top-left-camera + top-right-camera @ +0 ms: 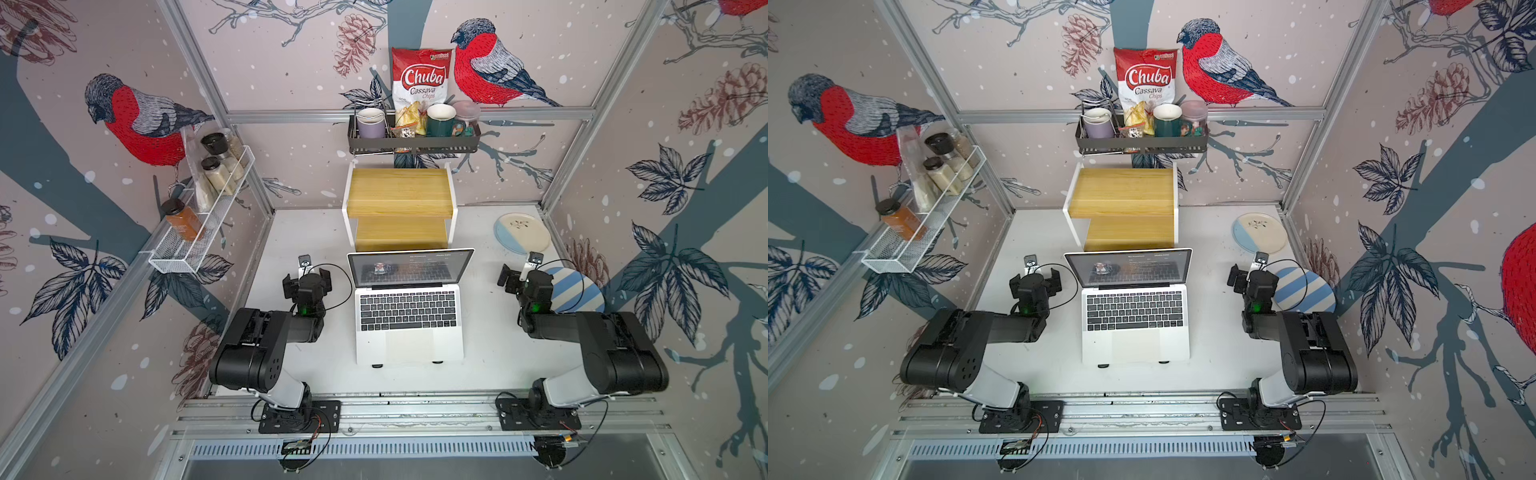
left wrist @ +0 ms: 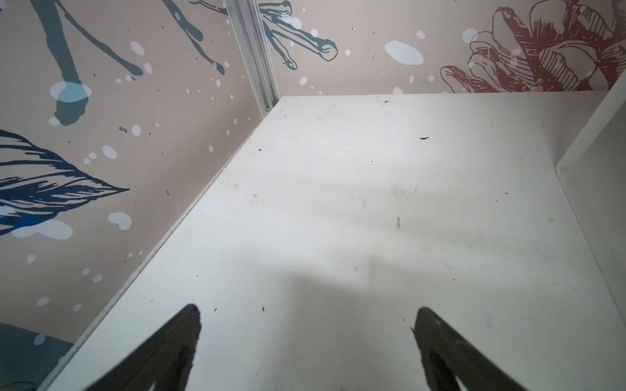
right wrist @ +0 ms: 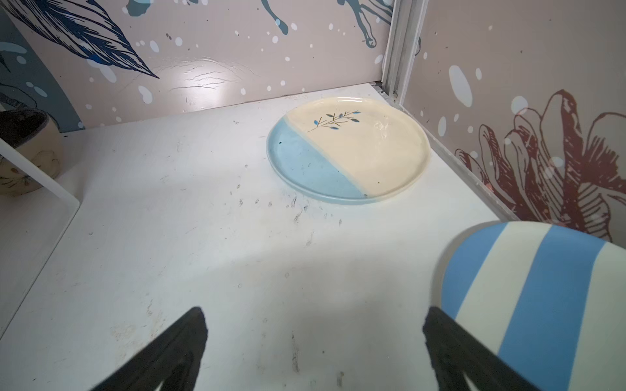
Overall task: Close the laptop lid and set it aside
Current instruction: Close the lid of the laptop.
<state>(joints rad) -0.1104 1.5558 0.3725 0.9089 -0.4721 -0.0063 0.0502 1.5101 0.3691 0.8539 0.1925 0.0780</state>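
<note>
Left gripper point(image 1: 306, 280): fingers point(image 2: 176, 348) wide, empty, left of lid point(image 1: 410, 268).
Laptop point(image 1: 409, 320): centre of table point(image 1: 498, 353), open; lid upright toward back edge, hinge running left-right, between both arms.
Right gripper point(image 1: 524, 279): fingers point(image 3: 176, 348) wide, empty, right of lid; neither clearly nearer.

1. Pinkish wallpaper point(image 1: 291, 62) printed with red-breasted birds, pine cones and dark leaves covers all three walls in both top views.
2. Aluminium posts point(image 1: 194, 62) frame the back corners.
3. A scuffed white tabletop point(image 1: 490, 332) fills the lower centre.
4. A two-tier wooden riser point(image 1: 399, 191) stands at centre against the back wall, below a black shelf point(image 1: 415, 144).
5. A white wire rack point(image 1: 178, 253) hangs on the wall at left.
6. A soft glare patch point(image 3: 200, 83) shines on the wallpaper in the right wrist view.
</note>
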